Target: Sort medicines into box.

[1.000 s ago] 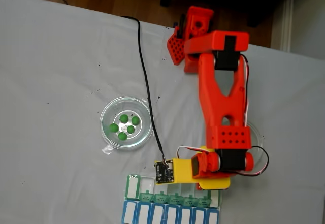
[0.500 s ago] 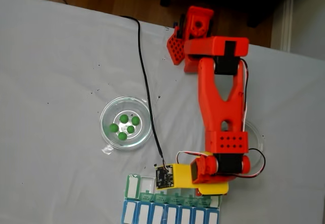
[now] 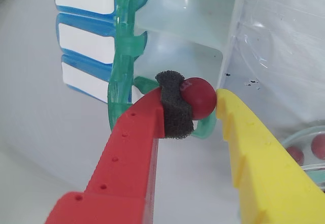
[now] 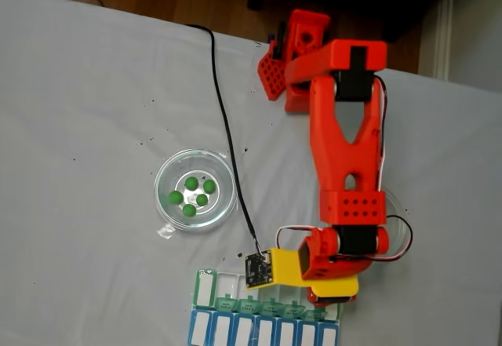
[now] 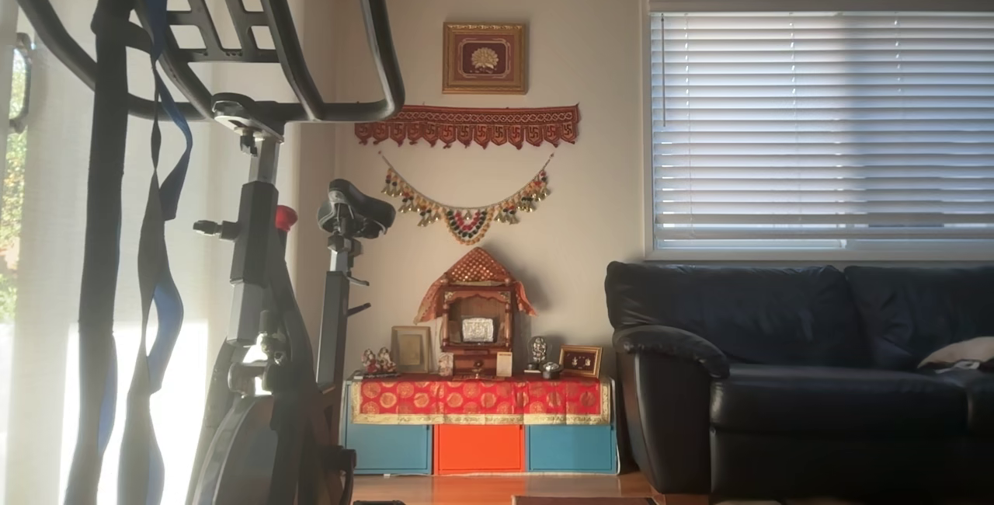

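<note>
Wrist view, left to right: three blue lids with white labels at upper left, belonging to the box (image 3: 122,56); then a rib of translucent green hinges, then open white compartments with smooth glossy walls. Gripper (image 3: 200,102) clenched on one dark red pill (image 3: 200,98), round and smooth, pinched between a black foam pad on the red finger (image 3: 132,148) and the tip of the yellow serrated finger (image 3: 254,153). Pill held at the near rim of an open compartment; whether above the rim or touching it cannot be told. Two more dark red pills (image 3: 307,150) in a clear glass dish (image 3: 299,138) at lower right edge, partly cut off by the frame.

Fixed view, left to right: wide bare stretch of grey bench (image 4: 78,126) on the left, unobstructed. Round clear dish (image 4: 195,190) holding five green pills (image 4: 192,195), well apart from the box (image 4: 267,318) at the bottom edge. Black cable (image 4: 223,118) running from the top down past the dish to the wrist camera. Red arm (image 4: 345,150) reaching down over a second dish's rim (image 4: 394,202), gripper (image 4: 333,293) over the green row near the right end of the box. Box cut off by the lower frame edge; bare bench again on the right.

Other view: exercise bike, wall shrine, dark sofa, blinds.
</note>
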{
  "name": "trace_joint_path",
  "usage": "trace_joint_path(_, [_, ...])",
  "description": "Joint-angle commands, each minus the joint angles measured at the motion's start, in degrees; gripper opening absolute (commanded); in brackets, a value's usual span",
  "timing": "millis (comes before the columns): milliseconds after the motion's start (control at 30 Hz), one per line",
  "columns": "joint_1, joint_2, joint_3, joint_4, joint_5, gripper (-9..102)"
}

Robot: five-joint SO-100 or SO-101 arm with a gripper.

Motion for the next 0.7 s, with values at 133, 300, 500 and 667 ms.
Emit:
trace_joint_path(133, [-0.97, 7.47, 1.58, -5.36, 0.79, 1])
trace_joint_path(300, [-1.05, 7.91, 3.78, -8.61, 1.05, 1])
trace_joint_path(500, [-1.05, 8.00, 5.10, -11.07, 0.70, 1])
trace_joint_path(667, [-1.05, 8.00, 5.98, -12.57, 0.09, 1])
